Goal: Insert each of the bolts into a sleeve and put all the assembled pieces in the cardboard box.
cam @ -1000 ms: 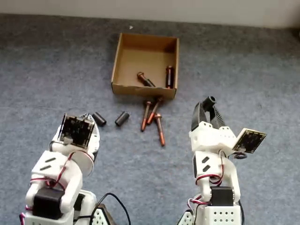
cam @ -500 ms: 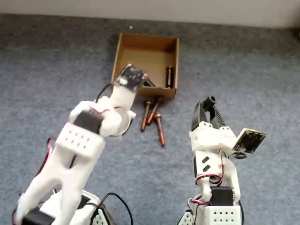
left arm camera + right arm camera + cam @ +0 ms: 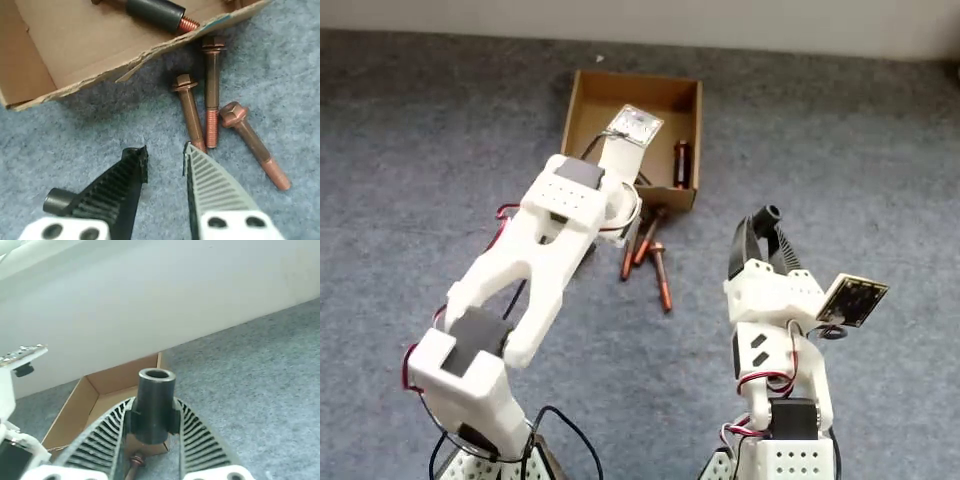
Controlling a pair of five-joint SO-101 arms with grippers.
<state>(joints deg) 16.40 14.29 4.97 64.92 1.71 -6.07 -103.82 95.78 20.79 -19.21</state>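
Three copper bolts (image 3: 651, 254) lie loose on the carpet just in front of the cardboard box (image 3: 582, 120). My left gripper (image 3: 165, 156) hovers open right over them, its tips near the closest bolt (image 3: 191, 113); the other bolts (image 3: 212, 90) (image 3: 253, 143) lie beside it. An assembled bolt-and-sleeve piece (image 3: 151, 9) rests in the box (image 3: 75, 45), and another assembled piece (image 3: 682, 163) lies by the box's right wall. My right gripper (image 3: 152, 417) is shut on a black sleeve (image 3: 154, 402), held upright with its bore showing. It stands to the right of the bolts, at the right gripper (image 3: 761, 238).
Grey carpet (image 3: 840, 150) covers the table all around. The left arm (image 3: 535, 270) stretches diagonally across the carpet toward the box's front wall. A pale wall (image 3: 150, 295) rises behind the box. Open carpet lies to the right of the box.
The left arm has swung up from its folded pose at the near left and reached forward over the bolts at the box front. The right arm has kept still with its sleeve.
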